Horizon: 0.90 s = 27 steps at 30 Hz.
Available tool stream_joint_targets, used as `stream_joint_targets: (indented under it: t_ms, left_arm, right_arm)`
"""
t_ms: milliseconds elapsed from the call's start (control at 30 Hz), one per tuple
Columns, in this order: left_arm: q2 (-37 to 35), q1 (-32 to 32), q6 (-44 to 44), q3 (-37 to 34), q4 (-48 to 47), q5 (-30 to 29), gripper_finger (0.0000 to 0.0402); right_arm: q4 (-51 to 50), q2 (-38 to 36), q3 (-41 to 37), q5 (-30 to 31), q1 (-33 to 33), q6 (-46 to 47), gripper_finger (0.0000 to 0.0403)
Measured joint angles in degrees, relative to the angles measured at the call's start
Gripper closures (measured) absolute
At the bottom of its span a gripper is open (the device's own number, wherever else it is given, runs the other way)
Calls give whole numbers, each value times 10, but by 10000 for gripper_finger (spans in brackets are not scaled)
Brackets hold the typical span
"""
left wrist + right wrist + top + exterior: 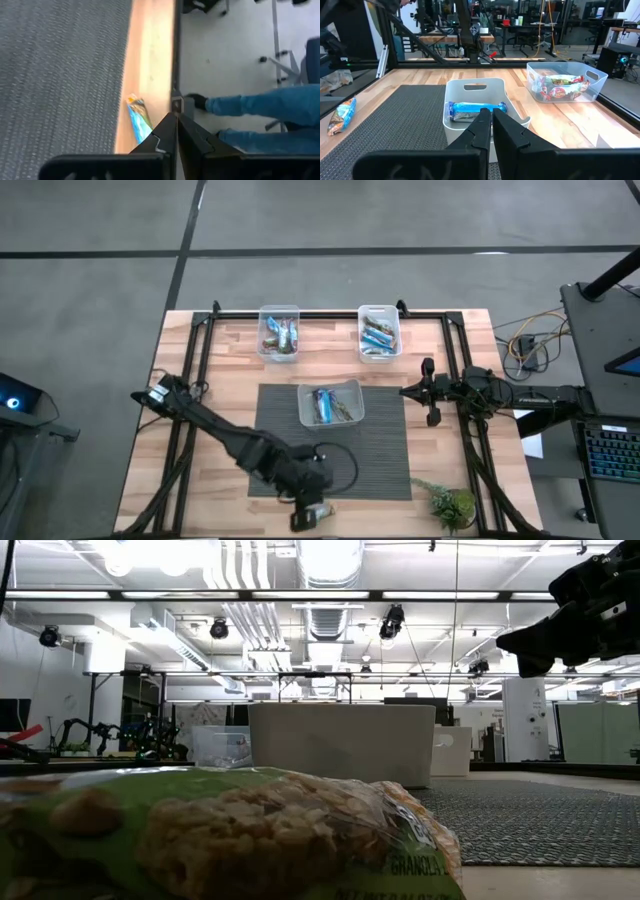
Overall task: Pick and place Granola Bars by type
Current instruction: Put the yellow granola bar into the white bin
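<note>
One granola bar (pixel 138 118) in a blue and orange wrapper lies flat on the bare wood by the table's near edge. It fills the foreground of the low view (pixel 220 830) and shows far off in the right wrist view (pixel 342 115). My left gripper (pixel 310 514) (pixel 175 119) is shut and is in the air above that bar. A white tub (pixel 331 402) on the grey mat holds a blue bar (pixel 475 107). Two clear tubs at the far side (pixel 278 332) (pixel 380 332) hold more bars. My right gripper (pixel 406 391) (pixel 490 115) is shut and waits in the air right of the mat.
The dark ribbed mat (pixel 300 460) covers the table's middle. A small green plant (pixel 450 505) stands at the near right corner. A black frame (pixel 200 340) runs along the table's sides. A person's legs in blue trousers (pixel 260 107) are beyond the near edge.
</note>
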Motion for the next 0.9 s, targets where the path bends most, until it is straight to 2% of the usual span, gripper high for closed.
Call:
stream_joint_targets:
  t_ms: [233, 333, 467, 767, 900]
  left_arm:
    - [0, -38, -3, -3, -1, -12, 401]
    - [0, -48, -5, -13, -3, -19, 388]
    - [1, -56, -6, -30, 0, -19, 346]
    - [1, -63, -8, -39, 10, -24, 220]
    - [1, -63, -15, -39, 10, -24, 181]
  right_arm:
    - [0, 0, 0, 0, 0, 0, 394]
    - [0, 0, 0, 0, 0, 0, 394]
    - [0, 0, 0, 0, 0, 0, 394]
    - [0, 0, 0, 0, 0, 0, 394]
    - [0, 0, 0, 0, 0, 0, 394]
